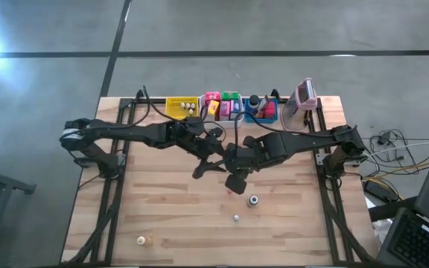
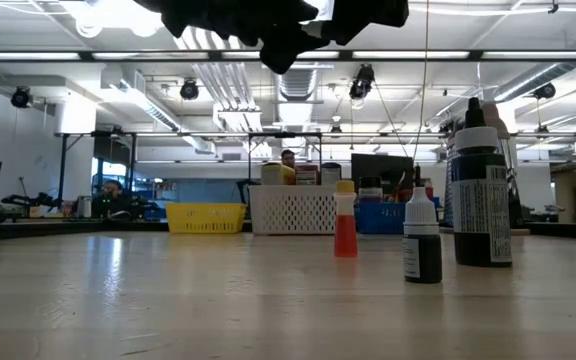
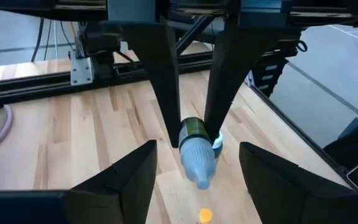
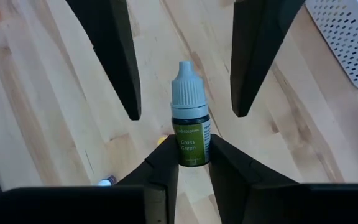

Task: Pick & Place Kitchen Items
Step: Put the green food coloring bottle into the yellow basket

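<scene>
Holding a green bottle (image 4: 189, 121) mid-air above the counter (image 1: 177, 216), base clamped in the right jaws (image 4: 190, 158), capped tip pointing between the left jaws (image 3: 194, 168), spread wide around it. For a clean handover: close left on the bottle's body, confirm grip, then release right. Other bottles (image 2: 480, 185) standing on the counter below; bins (image 1: 181, 108) along the far edge.

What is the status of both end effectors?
Right end effector shut on small green dropper bottle. Left end effector open, facing it. Bottle between them.
</scene>
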Motion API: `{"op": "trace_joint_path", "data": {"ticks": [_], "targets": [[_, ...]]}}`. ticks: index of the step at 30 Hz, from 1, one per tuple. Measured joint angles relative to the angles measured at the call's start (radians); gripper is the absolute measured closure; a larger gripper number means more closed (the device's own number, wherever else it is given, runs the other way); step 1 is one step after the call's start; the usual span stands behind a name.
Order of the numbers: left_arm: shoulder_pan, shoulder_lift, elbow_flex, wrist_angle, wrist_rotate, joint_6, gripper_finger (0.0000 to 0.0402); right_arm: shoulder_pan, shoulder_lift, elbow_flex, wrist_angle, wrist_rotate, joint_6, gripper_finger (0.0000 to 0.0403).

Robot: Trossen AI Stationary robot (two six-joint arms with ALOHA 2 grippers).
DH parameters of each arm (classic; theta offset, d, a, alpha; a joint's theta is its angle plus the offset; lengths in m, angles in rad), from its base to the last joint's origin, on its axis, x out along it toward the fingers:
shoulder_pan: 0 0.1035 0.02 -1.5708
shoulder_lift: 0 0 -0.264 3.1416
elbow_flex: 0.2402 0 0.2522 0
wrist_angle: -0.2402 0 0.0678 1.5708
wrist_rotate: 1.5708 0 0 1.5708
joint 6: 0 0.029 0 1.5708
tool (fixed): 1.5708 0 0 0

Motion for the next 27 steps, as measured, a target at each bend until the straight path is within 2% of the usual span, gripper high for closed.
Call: {"op": "trace_joint_path", "data": {"ticks": [4,10,20,27], "targets": [[0.0,-0.001,0.0,-0.001,0.0,0.0,0.0181,0.0,-0.001,0.0,0.0,0.0,-0.008,0.0329],[0.0,-0.002,0.0,-0.001,-0.004,0.004,0.0221,0.0,-0.001,0.0,0.0,0.0,-0.011,0.031],[0.001,-0.003,0.0,-0.001,-0.008,0.002,0.0282,0.0,-0.001,0.0,0.0,0.001,-0.015,0.0334],[0.001,-0.005,-0.001,-0.015,-0.008,-0.001,0.0316,0.0,-0.001,0.0,0.001,0.001,-0.015,0.031]]}}
